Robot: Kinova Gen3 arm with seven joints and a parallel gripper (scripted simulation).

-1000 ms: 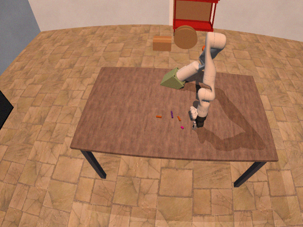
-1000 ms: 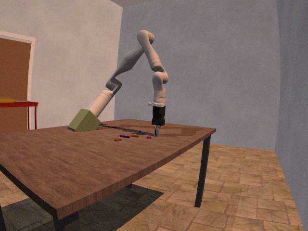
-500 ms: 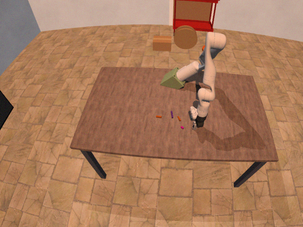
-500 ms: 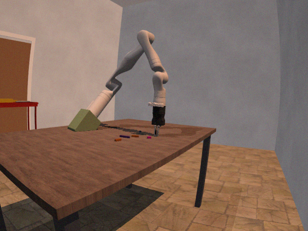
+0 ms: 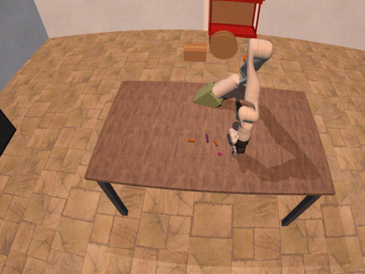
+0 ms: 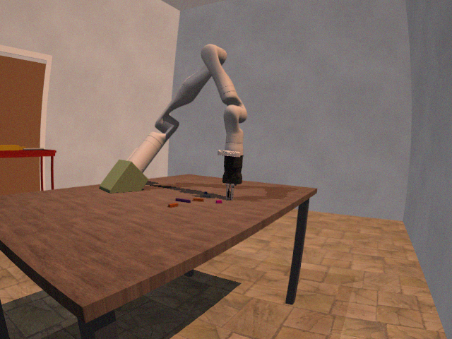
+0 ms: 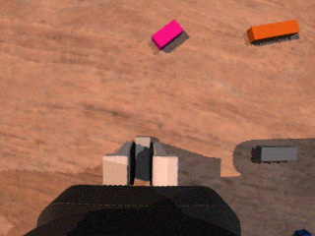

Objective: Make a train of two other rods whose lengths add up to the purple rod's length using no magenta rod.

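The gripper (image 5: 234, 154) (image 6: 229, 198) (image 7: 143, 156) is clenched on a grey rod (image 7: 143, 158), low over the table (image 5: 153, 127) (image 6: 145, 233) (image 7: 74, 88); whether the rod touches the wood I cannot tell. Near the gripper, above it in the wrist view, lies the magenta rod (image 5: 219, 153) (image 6: 218, 201) (image 7: 167, 34), apart from the fingers. To the gripper's right in that view, a second grey rod (image 6: 207, 195) (image 7: 276, 153) lies in the shadow, and below it a blue rod (image 6: 205, 192) (image 7: 301, 233) is partly cut off by the corner. Farther out, up and to the right, is an orange rod (image 5: 215, 142) (image 6: 198, 199) (image 7: 273, 31). In the top view, the purple rod (image 5: 207, 138) (image 6: 182, 200) lies beyond that one, well left of the gripper, and another orange rod (image 5: 191, 140) (image 6: 173, 205) is farthest left.

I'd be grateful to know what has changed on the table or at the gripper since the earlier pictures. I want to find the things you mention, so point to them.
Nothing has visibly moved: the arm (image 5: 252, 88) (image 6: 224, 78), the purple rod (image 5: 207, 138) (image 6: 182, 200) and the magenta rod (image 5: 219, 153) (image 6: 218, 201) (image 7: 167, 34) stayed put. The gripper (image 5: 234, 151) (image 6: 229, 197) (image 7: 143, 156) is around a grey rod (image 7: 143, 157) now; the earlier views are too small to show when it closed.
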